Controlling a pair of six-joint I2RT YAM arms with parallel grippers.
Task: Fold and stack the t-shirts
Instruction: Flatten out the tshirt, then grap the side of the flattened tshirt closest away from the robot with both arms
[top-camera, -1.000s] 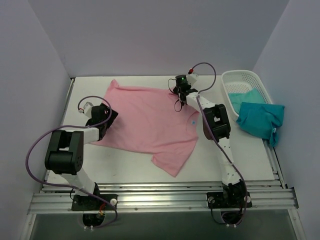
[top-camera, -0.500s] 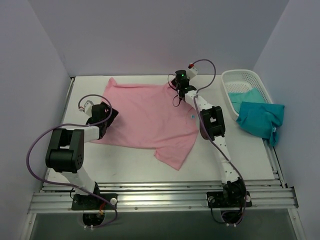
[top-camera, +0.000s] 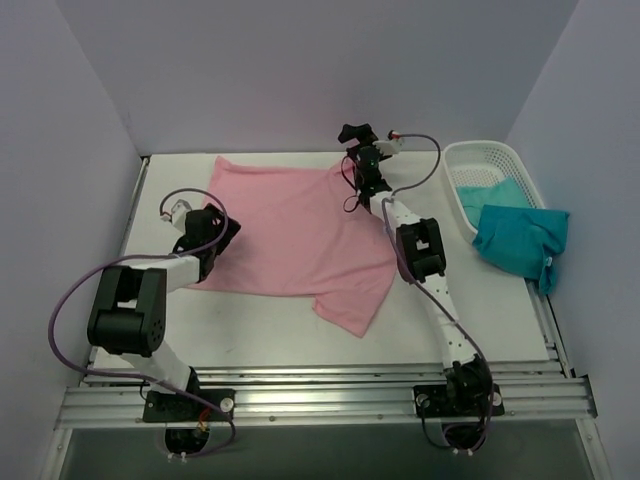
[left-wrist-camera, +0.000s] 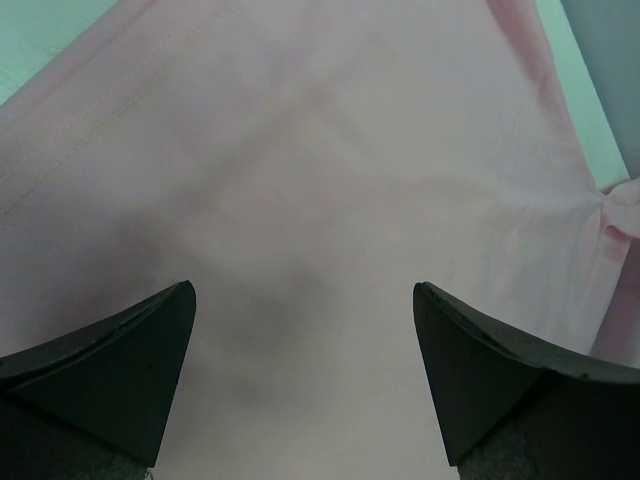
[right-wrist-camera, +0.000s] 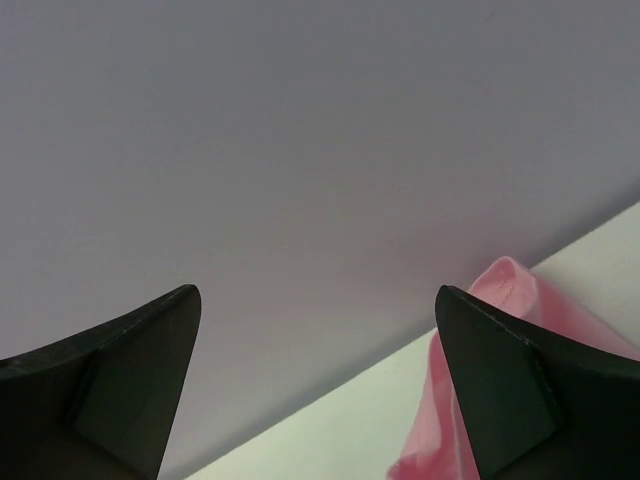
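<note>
Lavender walls close in a white table on three sides. Most of the table's middle is taken by the light pink t-shirt, spread nearly flat, one sleeve trailing toward the near edge and its far hem close to the back wall. The right arm reaches the whole depth of the table along the shirt's right side, while the left arm bends in over the shirt's left edge. A white lattice basket sits in the far right corner. One teal t-shirt hangs crumpled over its near rim onto the table, and more teal cloth lies inside. The right gripper is lifted above the pink shirt's far right corner, jaws spread wide with wall, a strip of table and a bit of pink shirt seen between them. The left gripper sits low over pink fabric, jaws also wide apart and gripping nothing; whether its tips touch the cloth cannot be told.
</note>
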